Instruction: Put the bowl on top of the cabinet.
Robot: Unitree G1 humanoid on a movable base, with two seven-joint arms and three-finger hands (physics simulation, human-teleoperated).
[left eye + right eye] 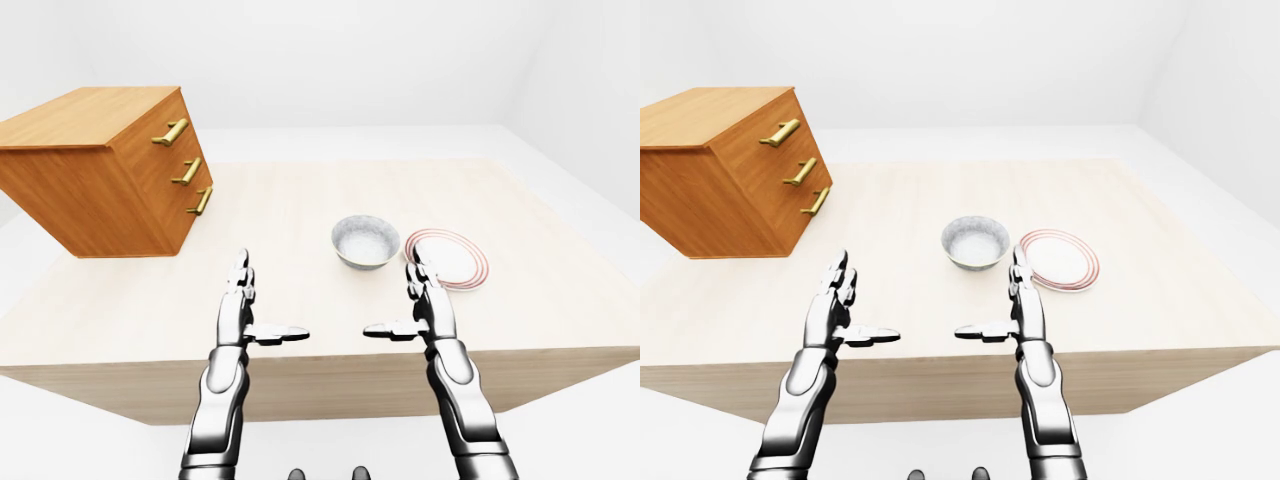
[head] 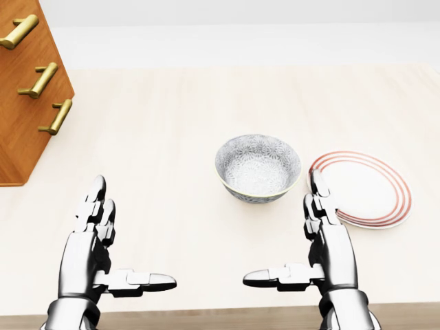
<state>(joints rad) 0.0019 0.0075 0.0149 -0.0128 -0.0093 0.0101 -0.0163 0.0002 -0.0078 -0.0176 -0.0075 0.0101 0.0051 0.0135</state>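
Note:
A grey patterned bowl [image 2: 258,167] stands upright on the pale wooden table [image 2: 172,137], near the middle of the head view. The wooden cabinet [image 1: 95,170] with three brass handles sits at the table's left, its flat top [image 1: 85,115] bare. My left hand [image 2: 103,240] hovers open at the lower left, fingers up and thumb pointing right. My right hand [image 2: 309,237] is open at the lower right, just below and right of the bowl, not touching it. Nothing is held.
A white plate with red rings [image 2: 364,189] lies right of the bowl, close to my right hand's fingertips [image 2: 316,182]. The table's near edge [image 1: 320,365] runs under my wrists. White floor and walls surround the table.

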